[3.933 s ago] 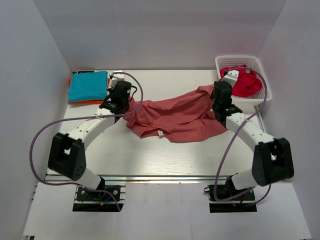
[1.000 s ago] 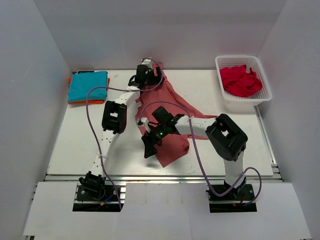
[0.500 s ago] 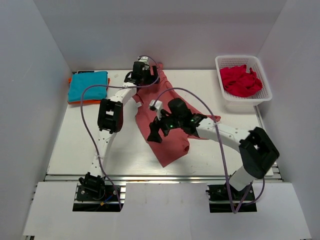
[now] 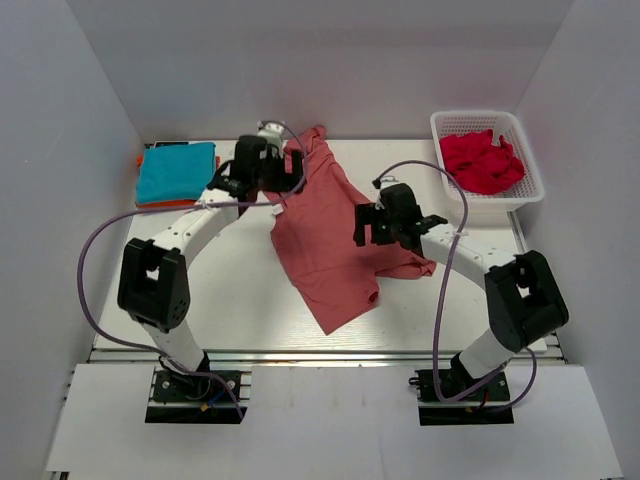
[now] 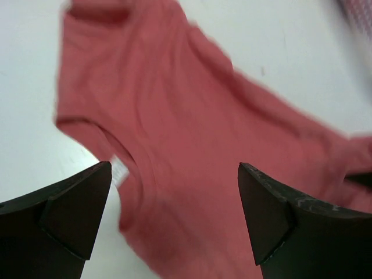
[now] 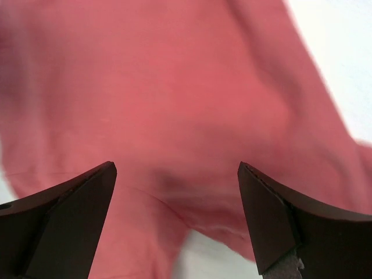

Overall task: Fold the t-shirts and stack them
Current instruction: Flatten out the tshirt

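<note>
Both jaws wide: left hand (image 5: 173,168), right hand (image 6: 176,167) above salmon t-shirt (image 4: 325,240).

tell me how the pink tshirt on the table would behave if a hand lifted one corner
Probably floppy: the pink t-shirt lies in soft wrinkles, so it would likely drape and sag from any pinched point. Likely light, being thin cloth lying flat on the table. Pushed, it would probably bunch up rather than slide whole.

Your white table (image 4: 240,290), white mesh basket (image 4: 495,208) sitting at the table's far right corner, aluminium rail (image 4: 320,354) running along the table's near edge, plain pale walls (image 4: 60,200) closing the table in left, back and right
</note>
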Action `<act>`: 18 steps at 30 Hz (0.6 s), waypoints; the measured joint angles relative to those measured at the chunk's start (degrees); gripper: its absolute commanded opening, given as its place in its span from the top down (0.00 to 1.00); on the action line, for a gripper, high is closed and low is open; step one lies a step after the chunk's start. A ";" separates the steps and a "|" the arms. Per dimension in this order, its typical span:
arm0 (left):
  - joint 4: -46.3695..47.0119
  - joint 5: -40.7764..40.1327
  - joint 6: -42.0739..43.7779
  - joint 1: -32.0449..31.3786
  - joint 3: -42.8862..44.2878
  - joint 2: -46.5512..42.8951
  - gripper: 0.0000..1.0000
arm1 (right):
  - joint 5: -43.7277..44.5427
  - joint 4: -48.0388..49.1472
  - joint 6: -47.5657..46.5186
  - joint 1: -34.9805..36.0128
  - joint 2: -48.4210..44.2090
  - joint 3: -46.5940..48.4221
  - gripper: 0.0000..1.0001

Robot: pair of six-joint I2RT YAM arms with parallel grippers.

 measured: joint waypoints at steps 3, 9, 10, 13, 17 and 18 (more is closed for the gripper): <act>-0.79 2.23 0.50 -2.86 -10.67 -4.76 0.01 | 4.44 -3.28 1.99 -1.73 -2.27 -2.43 0.09; -8.66 5.57 2.62 -14.19 -17.92 -5.33 0.01 | 10.56 -12.57 6.45 -5.73 -5.90 -5.05 0.09; -9.77 5.62 3.08 -16.83 -18.16 -5.33 0.01 | 11.32 -13.55 7.30 -6.51 -6.36 -5.40 0.09; -12.59 5.11 4.28 -24.96 -19.15 -5.49 0.01 | 13.49 -15.89 9.33 -8.28 -8.70 -6.88 0.09; -16.15 3.91 4.90 -33.73 -22.49 -5.79 0.01 | 15.45 -17.16 11.85 -10.19 -12.31 -8.44 0.09; -17.29 3.48 4.63 -35.30 -23.61 -6.10 0.01 | 15.72 -17.11 12.20 -10.54 -13.07 -8.72 0.09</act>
